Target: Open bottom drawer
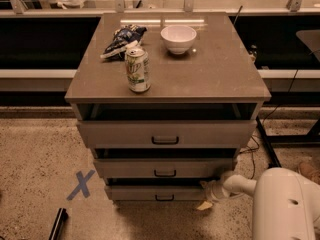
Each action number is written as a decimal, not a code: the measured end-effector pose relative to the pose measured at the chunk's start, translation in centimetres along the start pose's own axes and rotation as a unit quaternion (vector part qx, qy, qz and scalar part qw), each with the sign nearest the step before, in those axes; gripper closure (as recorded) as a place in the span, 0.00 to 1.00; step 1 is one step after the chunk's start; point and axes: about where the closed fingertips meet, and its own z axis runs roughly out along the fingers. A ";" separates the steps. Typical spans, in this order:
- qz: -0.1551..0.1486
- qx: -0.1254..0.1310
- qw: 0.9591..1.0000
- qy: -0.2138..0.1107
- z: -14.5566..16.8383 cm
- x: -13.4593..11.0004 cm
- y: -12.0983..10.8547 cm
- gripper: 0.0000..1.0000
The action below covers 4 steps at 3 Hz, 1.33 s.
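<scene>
End effector (206,196) beside bottom drawer (150,193)

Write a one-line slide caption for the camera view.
End effector at the right end of the bottom drawer, cabinet top holding soda can, bowl and snack bag.

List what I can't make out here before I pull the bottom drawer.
- Camera view: whether the gripper, at the right end of the bottom drawer, touches it; the two overlap at the corner.
- Camera view: what lies inside the bottom drawer, hidden by its front and the middle drawer above.
- Camera view: the black object on the floor, cut off by the lower edge.
</scene>
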 end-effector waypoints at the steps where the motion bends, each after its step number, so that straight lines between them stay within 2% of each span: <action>1: -0.011 0.006 1.000 0.007 -1.3 -0.5 1.1 0.36; 3: 0.011 -0.028 0.999 0.027 -2.8 1.8 6.9 0.36; 4: 0.018 -0.042 0.999 0.026 -3.4 2.4 9.3 0.43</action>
